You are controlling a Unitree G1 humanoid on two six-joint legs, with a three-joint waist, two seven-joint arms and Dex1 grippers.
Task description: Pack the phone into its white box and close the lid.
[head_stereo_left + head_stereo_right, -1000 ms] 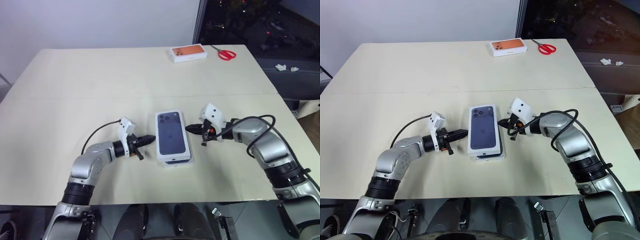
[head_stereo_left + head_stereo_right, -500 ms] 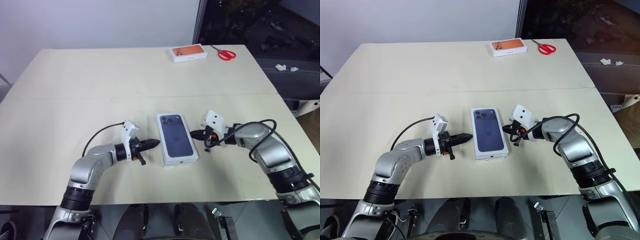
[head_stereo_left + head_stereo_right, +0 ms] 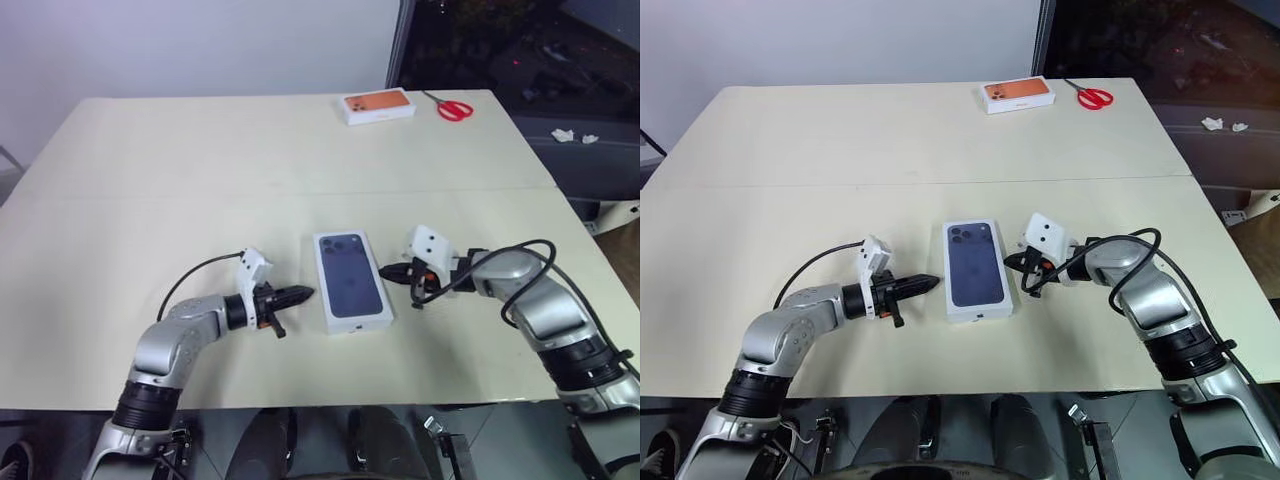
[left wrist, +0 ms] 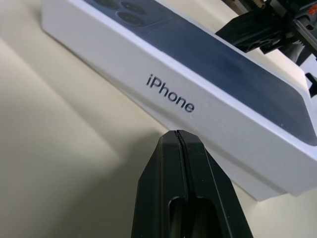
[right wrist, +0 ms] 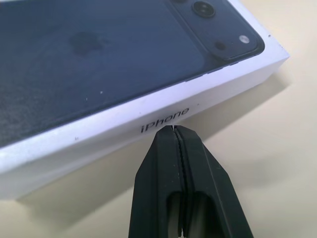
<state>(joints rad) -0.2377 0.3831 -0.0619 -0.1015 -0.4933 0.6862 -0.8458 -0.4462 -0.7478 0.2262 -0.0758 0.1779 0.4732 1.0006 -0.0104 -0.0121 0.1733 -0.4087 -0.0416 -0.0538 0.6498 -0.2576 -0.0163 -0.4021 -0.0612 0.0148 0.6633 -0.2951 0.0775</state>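
Observation:
The lid (image 3: 350, 280), white with a dark blue phone picture on top, lies on its box in front of me. It covers the white box, all but a strip under its edge, so the phone is hidden. My left gripper (image 3: 305, 293) is shut and empty, its tip pointing at the lid's left long side (image 4: 168, 94), a little short of it. My right gripper (image 3: 385, 271) is shut and empty too, its tip right at the lid's right long side (image 5: 163, 119); I cannot tell whether it touches.
An orange-topped white box (image 3: 378, 105) and red-handled scissors (image 3: 453, 108) lie at the far right of the cream table (image 3: 200, 170). A seam crosses the table just behind the lid. The table's front edge runs close under both arms.
One second ago the lid sat skewed, with the box's near end showing under it. Now it sits nearly square but not fully down. Both grippers have stayed shut at its sides.

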